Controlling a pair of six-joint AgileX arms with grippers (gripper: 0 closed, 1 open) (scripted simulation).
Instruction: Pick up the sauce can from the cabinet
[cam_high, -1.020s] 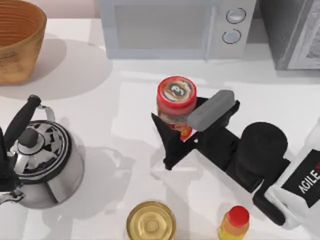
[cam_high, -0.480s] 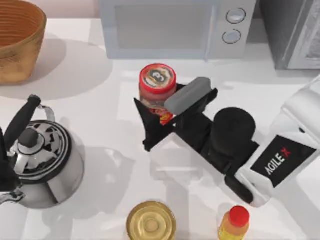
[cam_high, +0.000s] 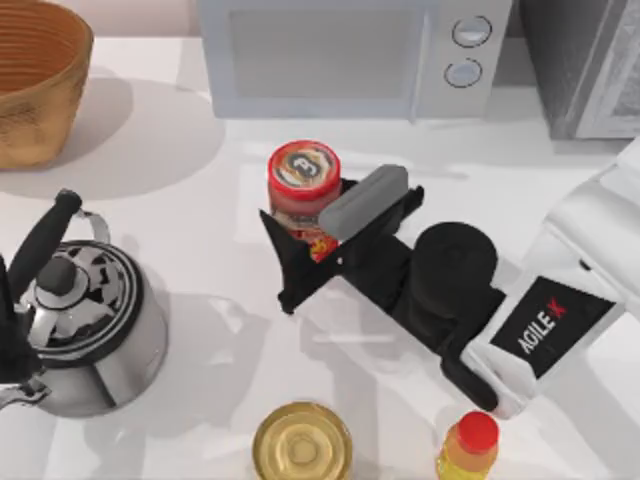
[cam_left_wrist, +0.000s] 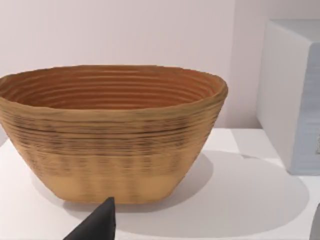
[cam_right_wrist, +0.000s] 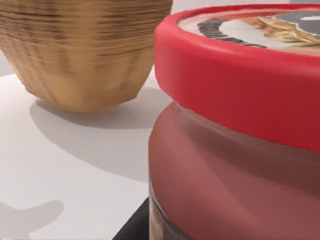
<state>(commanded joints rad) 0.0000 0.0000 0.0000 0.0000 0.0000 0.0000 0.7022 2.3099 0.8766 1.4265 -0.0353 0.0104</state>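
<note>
Centrally, on the white table (cam_high: 200, 400): the sauce can (cam_high: 303, 190), upright, red rim and grey-white round picture on top, red-orange printed side. Clamped from 2 sides by the right gripper (cam_high: 312, 232), 1 black finger (cam_high: 290, 262) at the can's near-left side, the other under a grey pad (cam_high: 362, 203) against its right side; probably lifted off the table, though contact underneath not readable from above. Behind the gripper, the black wrist and white forearm of the right arm (cam_high: 545, 325), lettered AGILEX, running toward the lower right.

Beyond the can, along the far edge: the microwave (cam_high: 350, 55) with 2 round knobs, well apart from the can. At the far left corner: the woven basket (cam_high: 35, 75). At the left side: the steel kettle (cam_high: 85, 320) with black handle. Near the front edge: the gold-topped can (cam_high: 301, 445) and, to its right, the yellow bottle (cam_high: 468, 448) with red cap, just beside the right forearm.

In the right wrist view: the red rim (cam_right_wrist: 240, 75) close up, basket (cam_right_wrist: 85, 50) beyond.

In the left wrist view: the left gripper's dark fingertip (cam_left_wrist: 97, 225) low in front of the basket (cam_left_wrist: 112, 132); spacing of that pincer not readable; left arm parked at the table's left.
</note>
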